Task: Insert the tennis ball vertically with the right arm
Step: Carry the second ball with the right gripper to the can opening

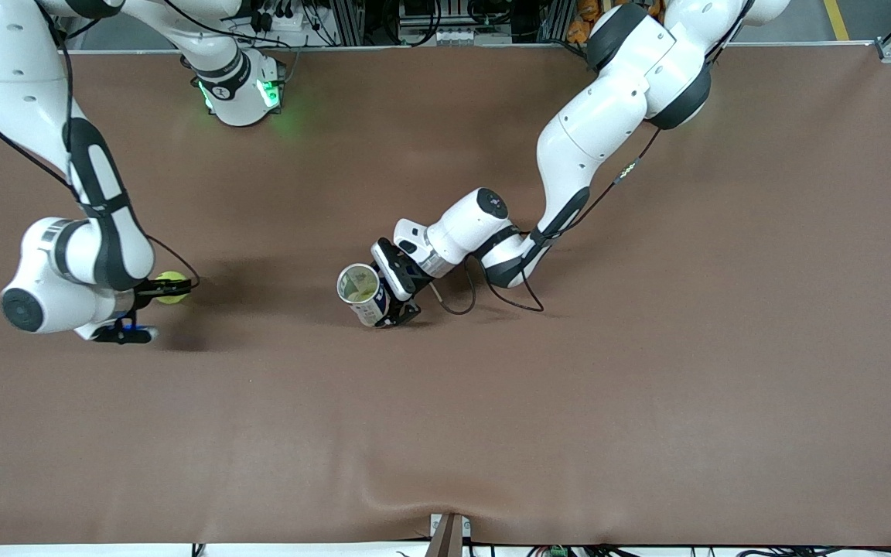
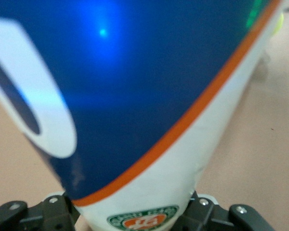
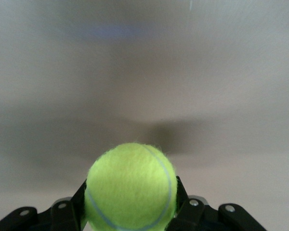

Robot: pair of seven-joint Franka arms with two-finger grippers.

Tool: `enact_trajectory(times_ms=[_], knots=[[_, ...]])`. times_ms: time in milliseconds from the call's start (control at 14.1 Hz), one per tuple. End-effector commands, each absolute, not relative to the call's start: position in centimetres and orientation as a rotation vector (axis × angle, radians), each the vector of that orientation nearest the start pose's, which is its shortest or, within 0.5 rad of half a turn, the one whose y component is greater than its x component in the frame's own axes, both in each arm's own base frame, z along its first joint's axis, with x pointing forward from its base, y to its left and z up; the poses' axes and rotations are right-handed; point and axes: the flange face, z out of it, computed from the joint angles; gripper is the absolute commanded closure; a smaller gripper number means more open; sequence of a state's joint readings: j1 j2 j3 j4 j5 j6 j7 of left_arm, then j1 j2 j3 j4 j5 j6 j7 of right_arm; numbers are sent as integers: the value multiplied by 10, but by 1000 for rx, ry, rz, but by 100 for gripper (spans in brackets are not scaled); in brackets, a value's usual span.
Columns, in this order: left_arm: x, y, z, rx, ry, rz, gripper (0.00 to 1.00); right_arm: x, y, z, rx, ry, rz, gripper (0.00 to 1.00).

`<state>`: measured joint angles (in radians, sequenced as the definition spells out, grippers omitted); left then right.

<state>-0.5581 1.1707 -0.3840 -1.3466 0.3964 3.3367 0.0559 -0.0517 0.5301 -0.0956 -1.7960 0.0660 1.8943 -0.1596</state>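
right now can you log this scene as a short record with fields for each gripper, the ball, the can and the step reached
right gripper: shut on the tennis ball, toward the right arm's end of the table
tennis ball: yellow-green, between the right gripper's fingers
left gripper: shut on the can, near the table's middle
can: blue and white tube, open mouth showing, tilted
table: brown surface
step: ball gripped, not yet in the can

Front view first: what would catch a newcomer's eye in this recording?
The yellow tennis ball stands out, clamped in the right gripper low at the right arm's end of the brown table; in the right wrist view it sits between the fingers. Near the table's middle, the left gripper grips an open can, its mouth facing up.
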Motion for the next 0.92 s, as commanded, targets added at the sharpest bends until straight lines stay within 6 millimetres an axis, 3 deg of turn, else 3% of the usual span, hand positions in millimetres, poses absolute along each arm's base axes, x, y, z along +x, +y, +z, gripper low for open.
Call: enact_trajectory(times_ms=[0,142,284,568,852], knots=[[501,-573,148,-2904,1656,-1402,20,638,-53,331,-3028,-45,526,64],[501,-573,149,-2904,1653,-1404,20,659,-23,376,-2963,-56,398,64],[503,-572,150,-2903,1649,-1409,20,665,4,389,-2849,22,344,64],[502,-574,151,-2905,1649,-1412,20,665,122,407,-2837,181,375,64],[503,-573,151,-2902,1650,-1411,20,645,229,413,-2777,451,448,64]])
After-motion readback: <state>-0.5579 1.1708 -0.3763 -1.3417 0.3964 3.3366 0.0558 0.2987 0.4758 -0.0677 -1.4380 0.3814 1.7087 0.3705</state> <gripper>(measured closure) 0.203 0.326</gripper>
